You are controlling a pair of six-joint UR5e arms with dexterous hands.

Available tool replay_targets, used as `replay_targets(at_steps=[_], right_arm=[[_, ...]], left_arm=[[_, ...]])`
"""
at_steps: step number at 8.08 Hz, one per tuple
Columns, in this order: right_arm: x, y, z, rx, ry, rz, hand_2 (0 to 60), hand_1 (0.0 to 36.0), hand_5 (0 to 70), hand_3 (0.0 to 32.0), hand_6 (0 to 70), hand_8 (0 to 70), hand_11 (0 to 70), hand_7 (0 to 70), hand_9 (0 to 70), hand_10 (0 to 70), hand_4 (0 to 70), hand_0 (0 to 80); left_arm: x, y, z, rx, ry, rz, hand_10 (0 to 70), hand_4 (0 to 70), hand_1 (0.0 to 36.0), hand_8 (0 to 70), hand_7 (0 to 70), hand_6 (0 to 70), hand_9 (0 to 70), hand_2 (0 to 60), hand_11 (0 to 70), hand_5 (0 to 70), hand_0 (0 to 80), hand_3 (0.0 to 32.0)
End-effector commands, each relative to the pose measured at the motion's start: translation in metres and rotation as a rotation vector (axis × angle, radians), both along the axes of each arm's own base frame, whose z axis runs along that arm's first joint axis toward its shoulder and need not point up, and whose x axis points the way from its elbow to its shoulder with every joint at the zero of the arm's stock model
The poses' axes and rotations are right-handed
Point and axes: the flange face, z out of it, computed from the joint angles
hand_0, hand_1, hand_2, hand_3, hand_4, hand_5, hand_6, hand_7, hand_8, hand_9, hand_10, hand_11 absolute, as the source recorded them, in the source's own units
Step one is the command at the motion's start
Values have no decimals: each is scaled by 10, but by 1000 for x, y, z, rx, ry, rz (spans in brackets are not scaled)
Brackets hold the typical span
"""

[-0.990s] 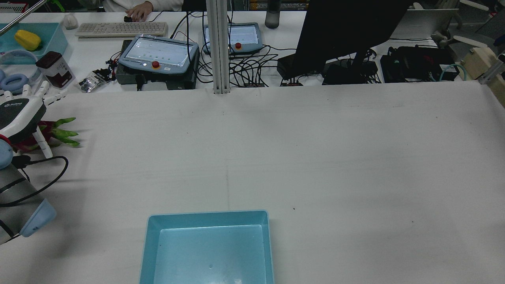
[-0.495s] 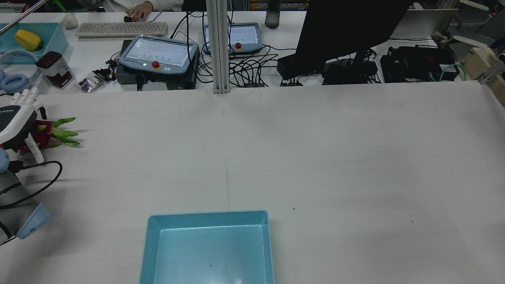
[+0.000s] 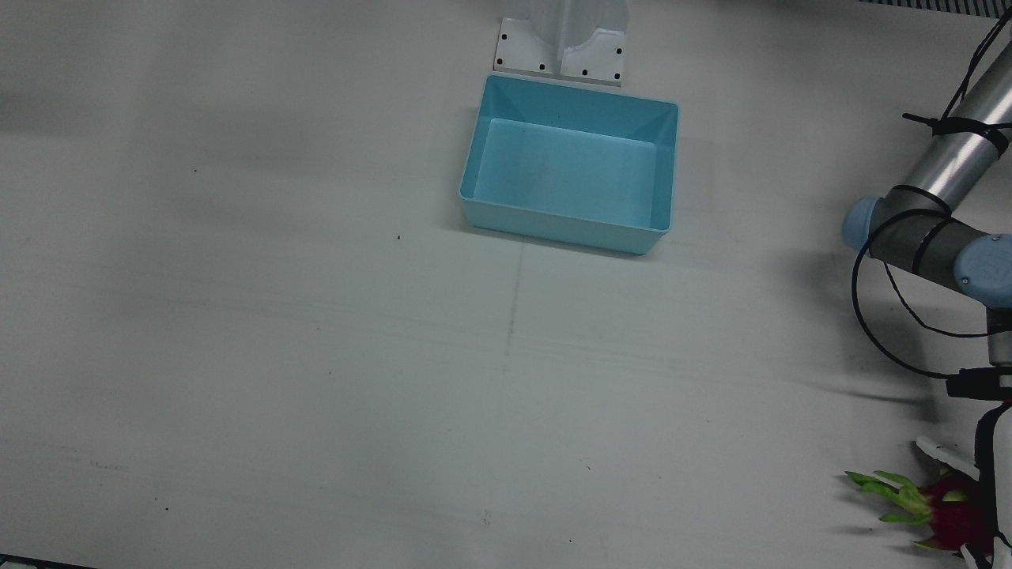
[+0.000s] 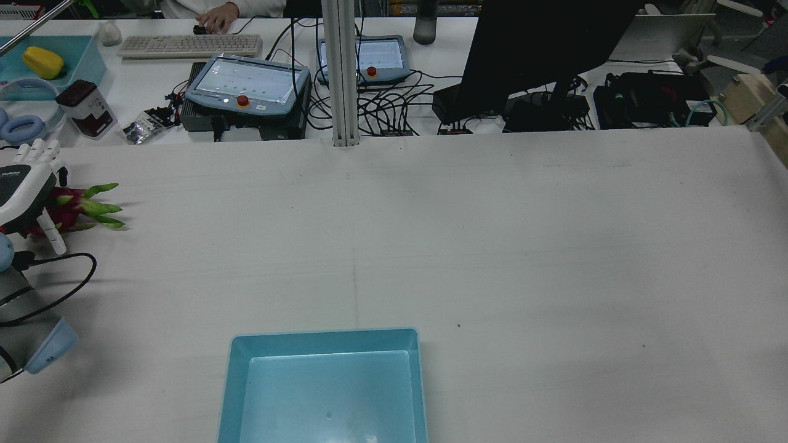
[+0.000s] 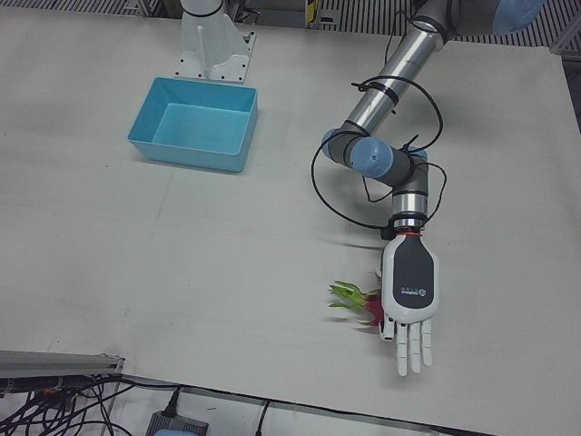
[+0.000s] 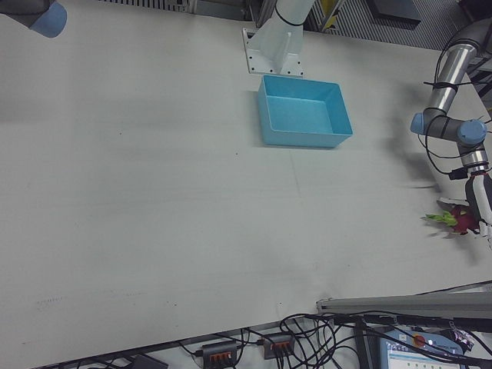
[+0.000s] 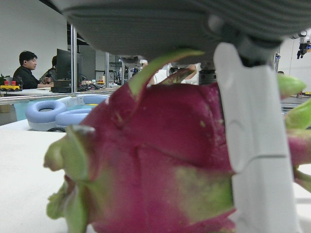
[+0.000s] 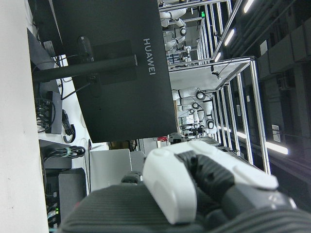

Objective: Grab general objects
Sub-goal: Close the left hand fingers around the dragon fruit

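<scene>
A magenta dragon fruit [image 4: 74, 206] with green scales lies on the white table at its far left edge in the rear view. My left hand [image 5: 410, 291] lies palm-down over the dragon fruit [image 5: 361, 305], with its fingers stretched straight past the fruit. It is open. In the left hand view the fruit [image 7: 160, 155] fills the picture just under the palm, and one white finger [image 7: 257, 145] stands down beside it. The front view catches the fruit [image 3: 953, 518] at the bottom right corner. My right hand [image 8: 204, 184] shows only in its own view, raised and facing a monitor.
A light blue bin [image 4: 237, 369] stands at the near middle of the table, seen also as the bin [image 3: 565, 229] from the front. Beyond the table's far edge lie teach pendants [image 4: 246, 83], cables, a keyboard and a person's hand [image 4: 215, 18].
My left hand has shifted left and down over the dragon fruit, and its spread fingers have drawn together. The fruit has stayed where it was.
</scene>
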Motion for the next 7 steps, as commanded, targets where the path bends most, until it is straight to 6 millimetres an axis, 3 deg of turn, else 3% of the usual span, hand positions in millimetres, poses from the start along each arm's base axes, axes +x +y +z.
replay_targets(at_steps=[1, 2, 7], right_arm=[[0, 0, 0, 0, 0, 0, 0, 0, 0, 0, 0, 0, 0, 0, 0, 0, 0, 0], [0, 0, 0, 0, 0, 0, 0, 0, 0, 0, 0, 0, 0, 0, 0, 0, 0, 0], [0, 0, 0, 0, 0, 0, 0, 0, 0, 0, 0, 0, 0, 0, 0, 0, 0, 0]], left_arm=[[1, 0, 1, 3, -4, 2, 0, 78, 205, 0, 5, 28, 0, 88, 0, 122, 532, 76], [2, -1, -1, 8, -14, 4, 0, 28, 216, 0, 0, 0, 0, 74, 0, 0, 539, 232], [2, -2, 15, 13, -25, 4, 0, 64, 209, 0, 0, 5, 0, 62, 0, 0, 540, 176]])
